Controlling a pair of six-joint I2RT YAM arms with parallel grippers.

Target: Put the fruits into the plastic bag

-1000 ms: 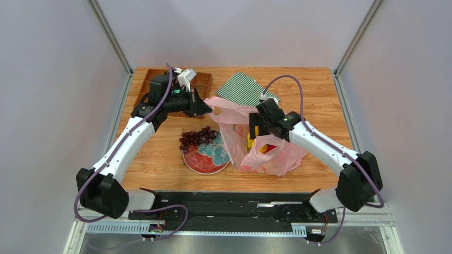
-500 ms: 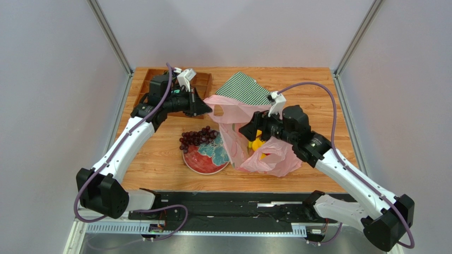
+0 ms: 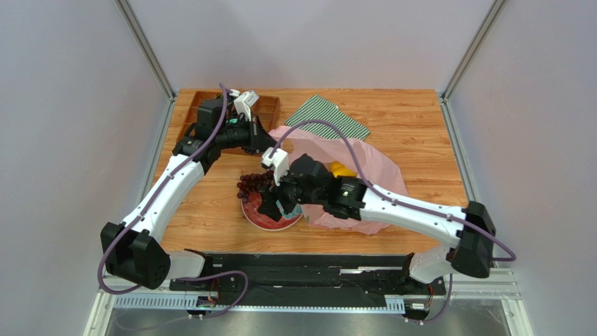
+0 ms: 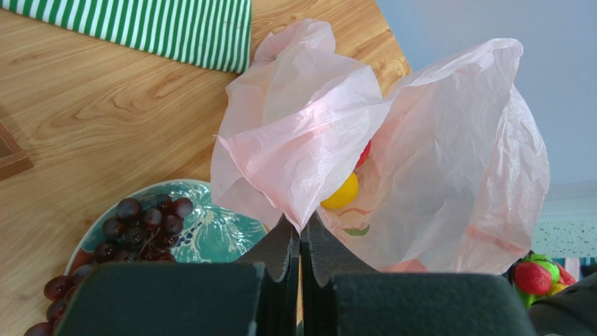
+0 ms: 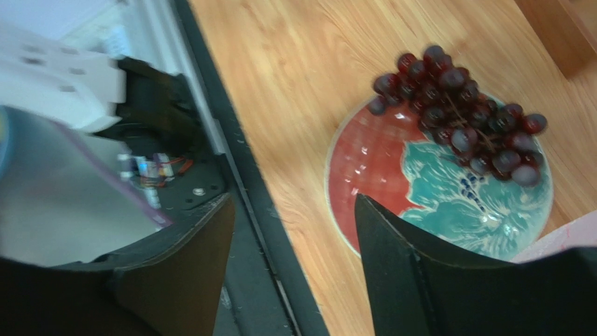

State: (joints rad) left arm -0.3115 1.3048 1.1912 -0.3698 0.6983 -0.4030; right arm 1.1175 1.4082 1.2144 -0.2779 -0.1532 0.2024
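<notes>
The pink plastic bag (image 3: 364,178) lies right of the plate, its mouth held up. My left gripper (image 3: 270,145) is shut on the bag's edge (image 4: 301,210). Inside the bag (image 4: 448,154) I see a yellow fruit (image 4: 342,192) and a bit of a red one (image 4: 364,152); the yellow fruit also shows from above (image 3: 341,169). The dark purple grape bunch (image 3: 256,183) lies on the far left of the red and teal plate (image 3: 261,220). My right gripper (image 3: 270,203) hovers over the plate, open and empty (image 5: 294,203), with the grapes (image 5: 455,119) ahead of it.
A green-and-white striped cloth (image 3: 326,117) lies behind the bag. A wooden tray (image 3: 268,108) sits at the back left, under my left arm. The table's near edge and black rail (image 5: 231,175) are just beside the right fingers.
My right arm has swung from the bag's mouth leftward to over the plate. The bag has spread out to the right. The left gripper has kept its hold and place.
</notes>
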